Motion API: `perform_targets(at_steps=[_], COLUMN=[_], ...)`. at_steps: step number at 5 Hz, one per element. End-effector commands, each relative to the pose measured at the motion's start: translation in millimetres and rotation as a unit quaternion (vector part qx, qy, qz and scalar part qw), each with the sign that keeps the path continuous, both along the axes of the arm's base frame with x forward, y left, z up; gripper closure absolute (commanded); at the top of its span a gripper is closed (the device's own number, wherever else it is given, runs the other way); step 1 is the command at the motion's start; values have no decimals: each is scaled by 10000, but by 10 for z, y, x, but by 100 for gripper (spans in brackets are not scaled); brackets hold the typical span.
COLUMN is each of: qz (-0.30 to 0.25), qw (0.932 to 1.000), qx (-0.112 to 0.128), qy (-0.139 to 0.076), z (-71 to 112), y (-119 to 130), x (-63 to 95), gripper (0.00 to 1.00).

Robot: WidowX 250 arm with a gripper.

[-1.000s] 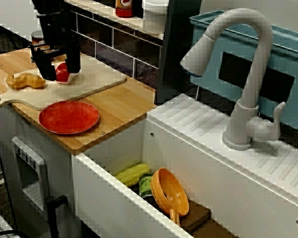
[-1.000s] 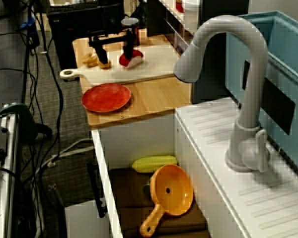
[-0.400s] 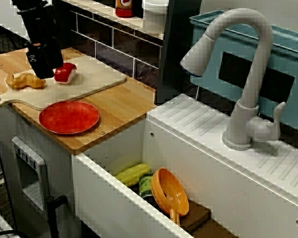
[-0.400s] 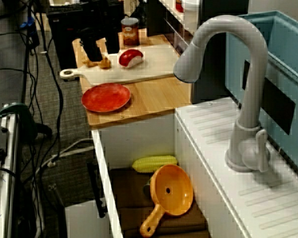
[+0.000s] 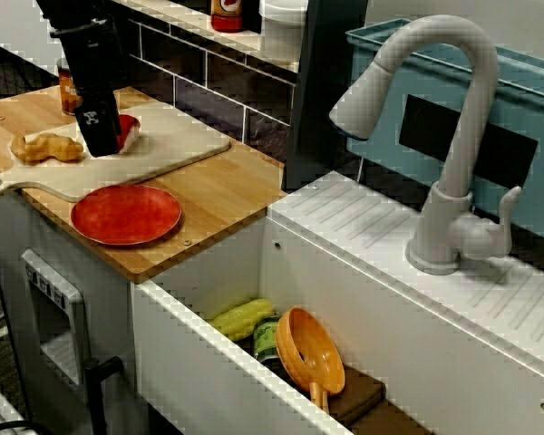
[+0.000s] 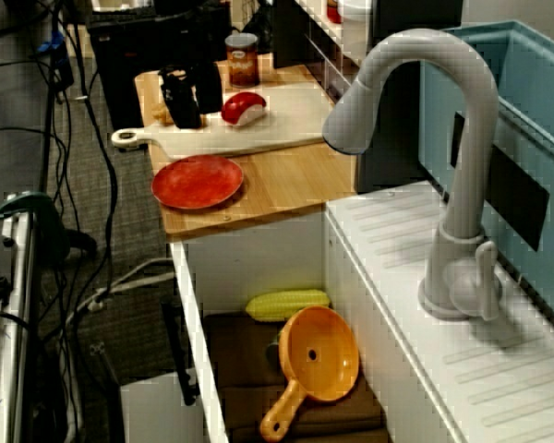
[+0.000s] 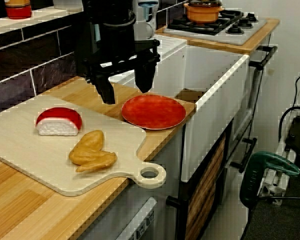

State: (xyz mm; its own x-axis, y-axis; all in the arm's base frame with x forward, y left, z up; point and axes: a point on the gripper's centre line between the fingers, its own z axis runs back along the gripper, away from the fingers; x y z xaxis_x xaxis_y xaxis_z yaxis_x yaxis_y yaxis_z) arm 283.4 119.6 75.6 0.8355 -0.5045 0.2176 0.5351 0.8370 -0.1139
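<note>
Counter-end view: gripper [image 7: 126, 89] wide open above wood counter [image 7: 15, 205] w/ cutting board [image 7: 20, 150], dark tile wall [image 7: 35, 70].

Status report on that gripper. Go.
Gripper open, empty, above pale wooden cutting board. Red-and-white toy sushi piece on board, clear of fingers. Tan toy chicken piece beside it.

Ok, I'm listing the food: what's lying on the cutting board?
On the cutting board lie a red piece and a tan piece, apart. The open gripper hangs above, empty; in one view over the sink it hides much of the tan piece.
</note>
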Motion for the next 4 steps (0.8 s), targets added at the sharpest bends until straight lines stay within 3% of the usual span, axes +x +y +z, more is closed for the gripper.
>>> perform_targets(at_steps=[1,2,3,4], qz=[972,1690,2042,2181], qw=[9947,9845,9761,9733], qx=[339,42,-112,-84], qy=[67,471,730,706], z=[85,81,115,150], y=[-90,-41,41,103], x=[178,188,188,193], gripper=[0,0,0,0])
